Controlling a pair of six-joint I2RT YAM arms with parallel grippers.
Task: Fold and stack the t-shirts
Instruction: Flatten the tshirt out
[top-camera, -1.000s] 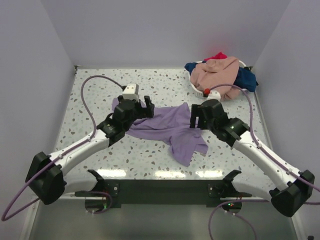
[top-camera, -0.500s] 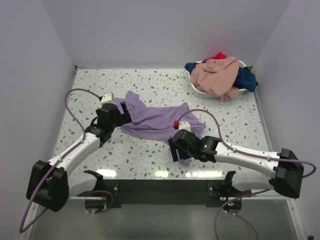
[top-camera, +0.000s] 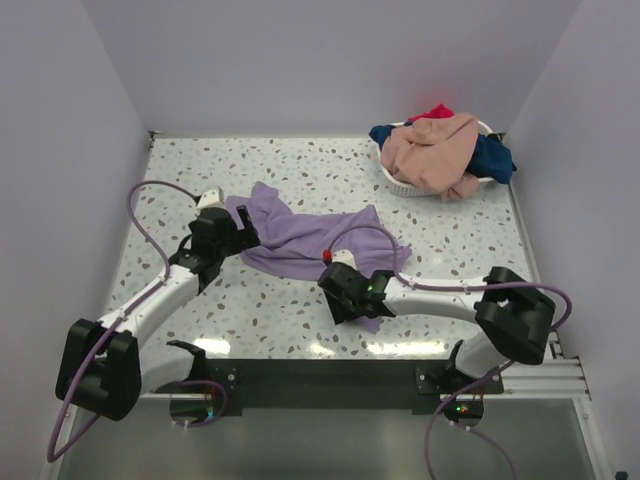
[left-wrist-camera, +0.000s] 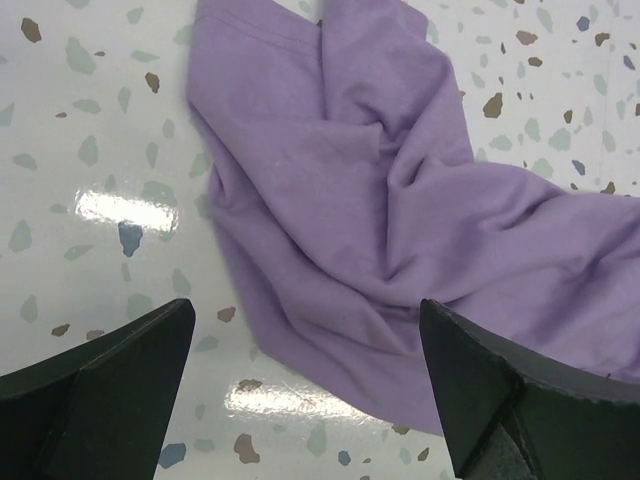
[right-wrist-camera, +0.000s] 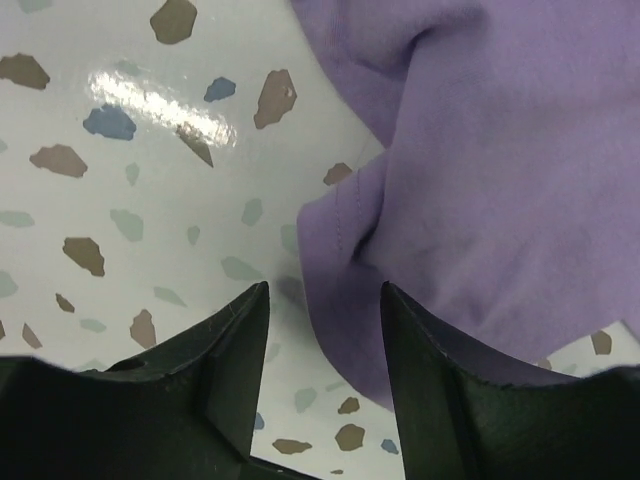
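Note:
The lavender t-shirt (top-camera: 310, 240) lies crumpled and spread on the speckled table, mid-table. My left gripper (top-camera: 238, 233) is open at the shirt's left end; in the left wrist view its gripper (left-wrist-camera: 305, 310) hangs above the shirt's (left-wrist-camera: 400, 200) near edge, jaws wide apart and empty. My right gripper (top-camera: 336, 303) is open at the shirt's near lower corner; in the right wrist view its gripper (right-wrist-camera: 323, 290) straddles the hemmed corner of the shirt (right-wrist-camera: 500, 180), not closed on it. Peach-pink (top-camera: 435, 148), navy (top-camera: 497, 157) and red (top-camera: 437, 112) shirts are heaped in the basket.
The white oval basket (top-camera: 400, 183) stands at the far right corner of the table. Side walls close in the table on the left, right and back. Purple cables loop off both arms over the table.
My right arm has swung down and left, from the shirt's right side to its near lower corner. My left arm drew back left to the shirt's left end, moving lower.

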